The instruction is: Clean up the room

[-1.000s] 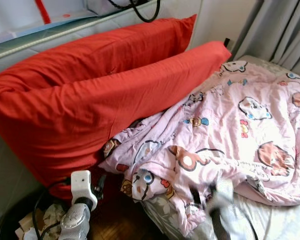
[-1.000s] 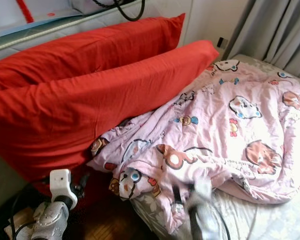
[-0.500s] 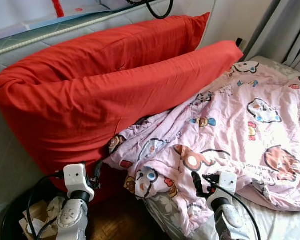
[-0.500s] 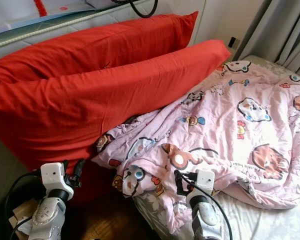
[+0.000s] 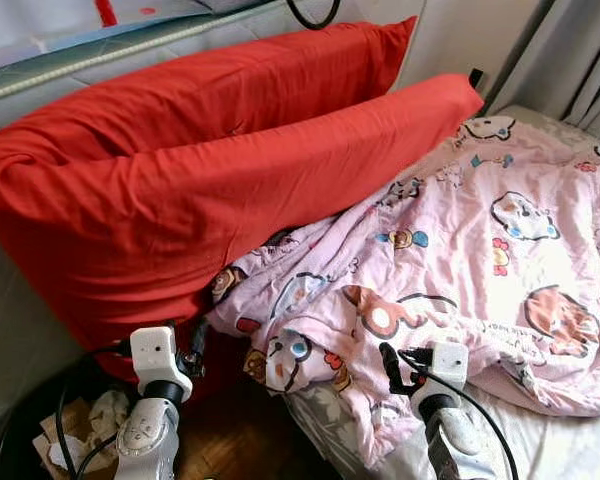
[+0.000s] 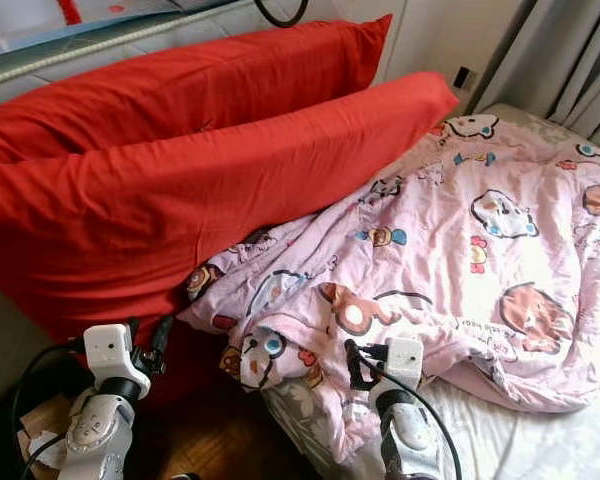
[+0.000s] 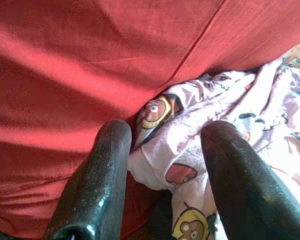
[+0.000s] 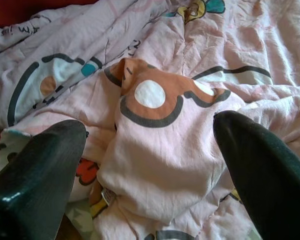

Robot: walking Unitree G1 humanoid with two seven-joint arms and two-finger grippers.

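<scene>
Pink blanket [image 5: 460, 260] lies crumpled beside long red pillows [image 5: 210, 190]; both grippers, left gripper [image 7: 162, 165] and right gripper [image 8: 150, 160], gape empty.

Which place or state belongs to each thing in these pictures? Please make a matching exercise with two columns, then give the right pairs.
Things:
1. red pillows
2. pink cartoon blanket
3. black bin
4. grey curtain

Places or states:
A. hangs at the far right, behind the bed
B. stands on the floor at the lower left, with crumpled paper inside
C. lean in a row along the wall
D. lies crumpled on the bed, under the open right gripper

Pairs: 1-C, 2-D, 3-B, 4-A
</scene>
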